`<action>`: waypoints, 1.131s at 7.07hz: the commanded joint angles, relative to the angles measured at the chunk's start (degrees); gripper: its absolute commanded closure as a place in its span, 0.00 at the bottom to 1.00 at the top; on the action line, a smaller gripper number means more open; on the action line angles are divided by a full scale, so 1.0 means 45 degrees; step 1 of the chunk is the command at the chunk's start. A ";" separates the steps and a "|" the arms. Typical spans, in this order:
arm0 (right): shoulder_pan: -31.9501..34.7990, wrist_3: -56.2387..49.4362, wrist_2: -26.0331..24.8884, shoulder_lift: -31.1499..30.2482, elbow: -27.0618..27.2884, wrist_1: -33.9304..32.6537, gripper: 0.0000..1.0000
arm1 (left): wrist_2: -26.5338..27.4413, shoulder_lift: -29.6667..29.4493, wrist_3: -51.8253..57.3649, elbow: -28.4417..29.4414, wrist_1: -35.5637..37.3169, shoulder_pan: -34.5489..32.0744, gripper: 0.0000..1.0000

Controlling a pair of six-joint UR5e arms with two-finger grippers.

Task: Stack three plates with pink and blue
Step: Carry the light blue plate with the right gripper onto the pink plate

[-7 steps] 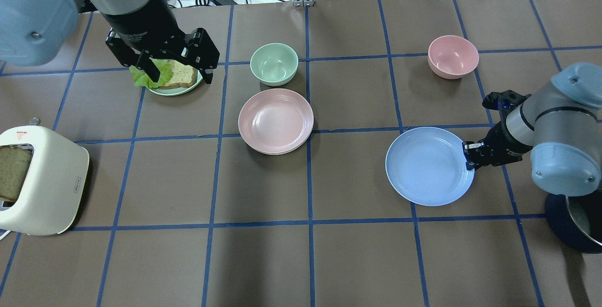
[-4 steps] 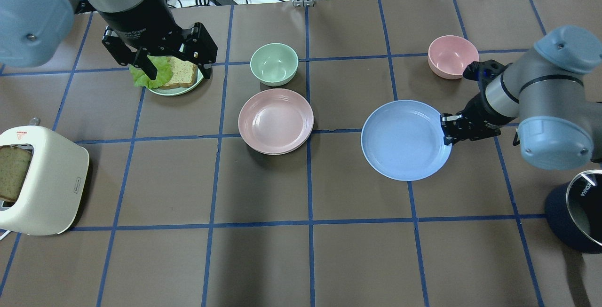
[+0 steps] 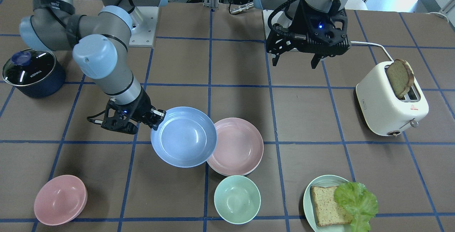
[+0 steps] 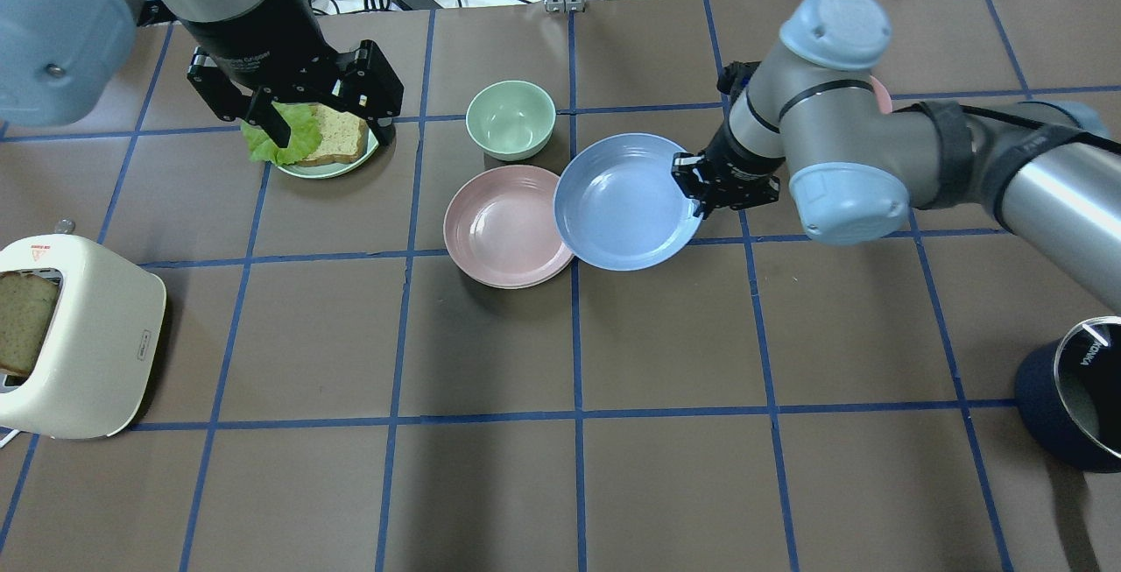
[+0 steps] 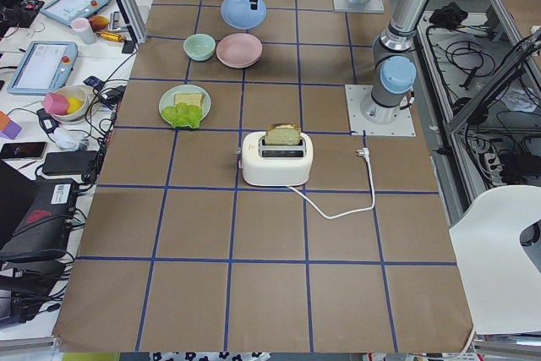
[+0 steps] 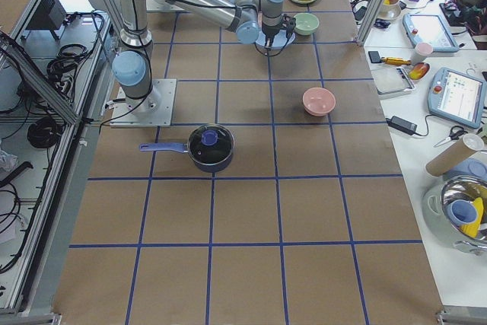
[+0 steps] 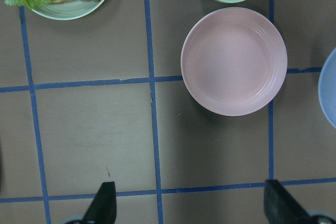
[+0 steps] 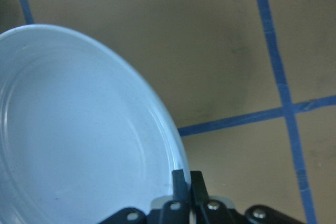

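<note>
Right arm has swung across toward the robot's left, carrying the plate from the right half of the table to the edge of the stack; left arm has barely shifted. Right gripper point(image 4: 694, 180) is clamped on the rim of the blue plate point(image 4: 626, 201), and the wrist view shows both fingertips point(image 8: 180, 178) pinching that rim, one inside and one outside. From the grip the blue plate extends toward the robot's left, off the table and roughly level as far as I can tell. Its leading edge already overlaps the right edge of the pink plate point(image 4: 504, 226) in both the overhead and front views. Pink plate lies flat on the table point(image 4: 666, 467), with a paler rim showing under its near edge, probably the cream plate point(image 4: 525, 284). Key relation: pink's centre is further to the robot's left of the blue's centre and slightly nearer the robot, so I'd guess the remaining travel is a short shift that way, then down. Plates are round, so no axis to align. Mint bowl point(image 4: 511, 119) sits just beyond the pink plate; watch the far rim. Left gripper point(image 4: 333, 130) hangs high with jaws apart, holding nothing.
</note>
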 commanded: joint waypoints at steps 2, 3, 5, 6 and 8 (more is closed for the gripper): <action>0.1908 0.2533 0.0029 0.1591 -0.1702 -0.0078 1.00 | 0.0007 0.0014 0.0000 0.0005 -0.0046 0.0015 0.00; 0.2184 0.2540 -0.0069 0.1731 -0.1646 -0.0098 1.00 | 0.0007 0.0014 0.0000 0.0005 -0.0046 0.0015 0.00; 0.2343 0.2560 0.0087 0.1790 -0.1665 -0.0118 1.00 | 0.0007 0.0053 0.0000 0.0025 -0.0046 0.0035 0.00; 0.2324 0.2598 0.0106 0.1907 -0.1645 -0.0756 1.00 | 0.0007 0.0053 0.0000 0.0025 -0.0046 0.0035 0.00; 0.2401 0.2947 0.0126 0.2219 -0.1626 -0.0880 0.84 | 0.0007 0.0073 0.0000 0.0005 -0.0046 0.0035 0.00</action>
